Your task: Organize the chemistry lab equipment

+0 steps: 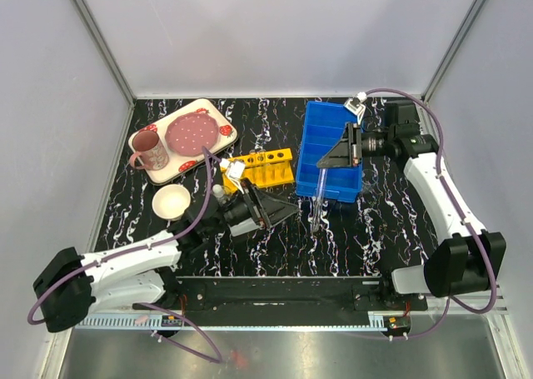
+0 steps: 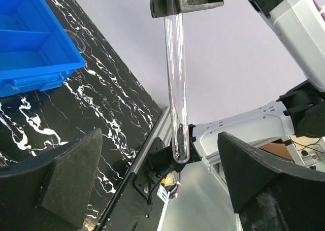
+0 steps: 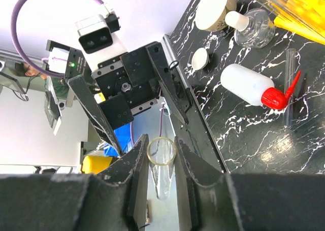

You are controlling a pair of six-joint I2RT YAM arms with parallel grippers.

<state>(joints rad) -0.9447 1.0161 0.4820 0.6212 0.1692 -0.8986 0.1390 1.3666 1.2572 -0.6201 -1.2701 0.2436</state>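
While the left gripper [image 2: 158,139] stands spread wide nearest the bases, grasping nothing, a glass tube [image 2: 176,84] hangs roughly level just ahead of its fingers [image 2: 71,180], touching neither. The right gripper [image 3: 161,142] is clenched on the tube's open end, so the right arm alone carries it, long axis roughly horizontal. The yellow rack [image 1: 262,167] lies farther back and to the left of the tube, beside the blue bin [image 1: 331,150]. From above the rack's holes can be made out, but the tube's free tip fades against the marbled table [image 1: 391,221], so its clearance cannot be judged.
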